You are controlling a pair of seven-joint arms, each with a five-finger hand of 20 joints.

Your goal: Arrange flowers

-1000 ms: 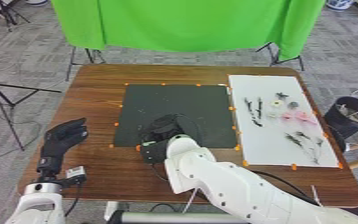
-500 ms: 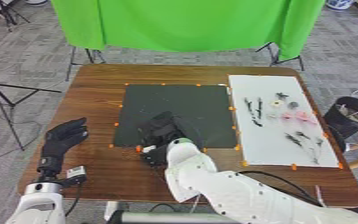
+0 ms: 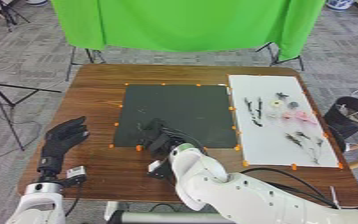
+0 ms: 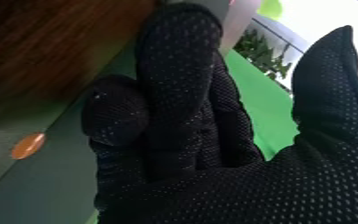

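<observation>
In the head view, my right hand [image 3: 160, 137] is over the near part of the dark mat [image 3: 177, 107], near its front edge. Seen from the wrist, the same right hand [image 4: 180, 115] is open and holds nothing, its thumb apart from the fingers. My left hand [image 3: 64, 136] rests open and empty beside the table's left edge. On the white sheet [image 3: 246, 85] at the right lie dark stems [image 3: 259, 108], a pale yellow flower [image 3: 276, 103], pink flowers [image 3: 300, 116] and dark-tipped sprigs [image 3: 295, 140], spread apart.
The brown wooden table [image 3: 95, 95] carries orange markers around the mat and sheet. A black bin [image 3: 350, 116] stands off its right side. Black cables loop beside my right arm. A green cloth [image 3: 189, 25] hangs beyond the far edge.
My right hand has drawn back slightly toward the table's near edge, and its wrist has turned. The left hand and the flowers have stayed where they were.
</observation>
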